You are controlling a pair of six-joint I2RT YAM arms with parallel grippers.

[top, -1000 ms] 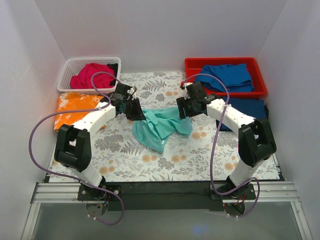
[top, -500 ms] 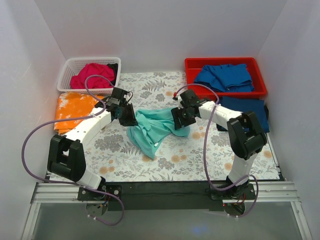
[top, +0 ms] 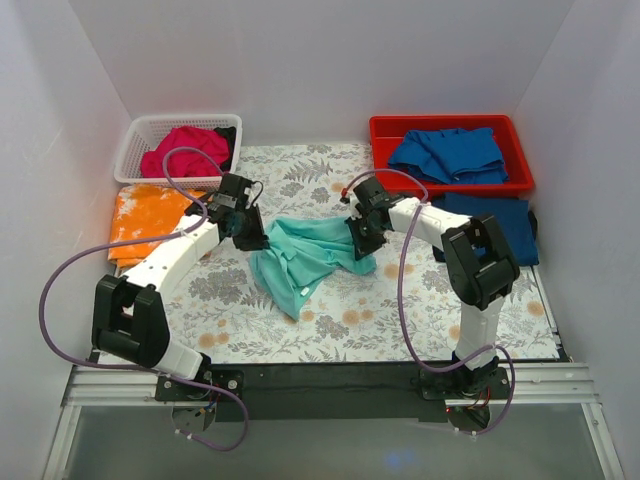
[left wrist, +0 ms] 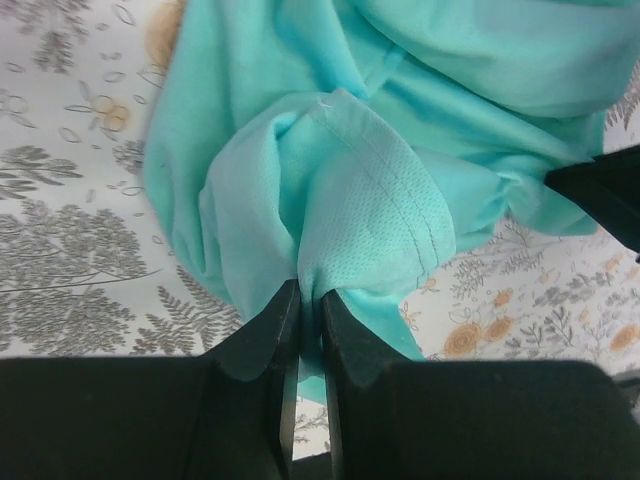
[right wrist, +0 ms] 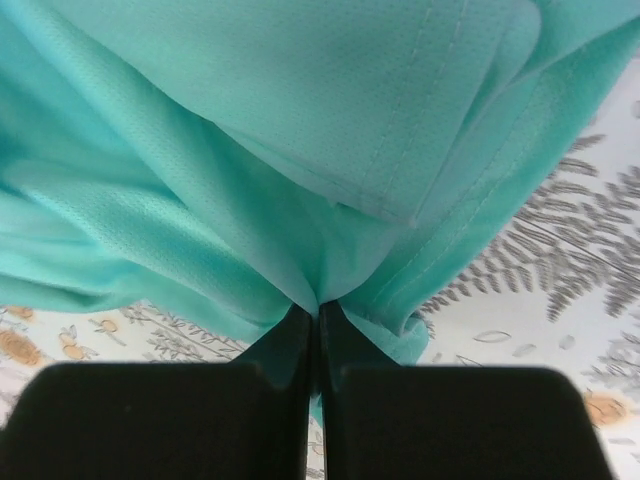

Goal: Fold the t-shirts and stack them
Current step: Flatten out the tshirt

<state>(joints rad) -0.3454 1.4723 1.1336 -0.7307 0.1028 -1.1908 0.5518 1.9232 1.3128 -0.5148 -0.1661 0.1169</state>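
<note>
A crumpled mint-teal t-shirt [top: 305,255] lies in the middle of the fern-printed sheet. My left gripper [top: 256,240] is shut on its left edge, a fold of teal cloth [left wrist: 360,190] pinched between the fingers [left wrist: 270,330]. My right gripper [top: 362,244] is shut on the shirt's right edge, the cloth [right wrist: 300,150] bunched at the fingertips [right wrist: 290,335]. A magenta-pink t-shirt [top: 185,150] fills the white basket [top: 135,140]. A blue t-shirt [top: 450,152] lies in the red tray [top: 385,130], another blue one [top: 495,220] lies folded in front of it. An orange mottled t-shirt [top: 150,215] lies at the left.
White walls enclose the table on three sides. The basket stands at the back left and the red tray at the back right. Purple cables [top: 60,290] loop from both arms. The printed sheet [top: 400,310] shows bare in front of the teal shirt.
My right gripper has moved left onto the teal shirt's right edge and shut on it. The left gripper has shifted slightly left, still holding. The shirt has bunched and drawn leftward.
</note>
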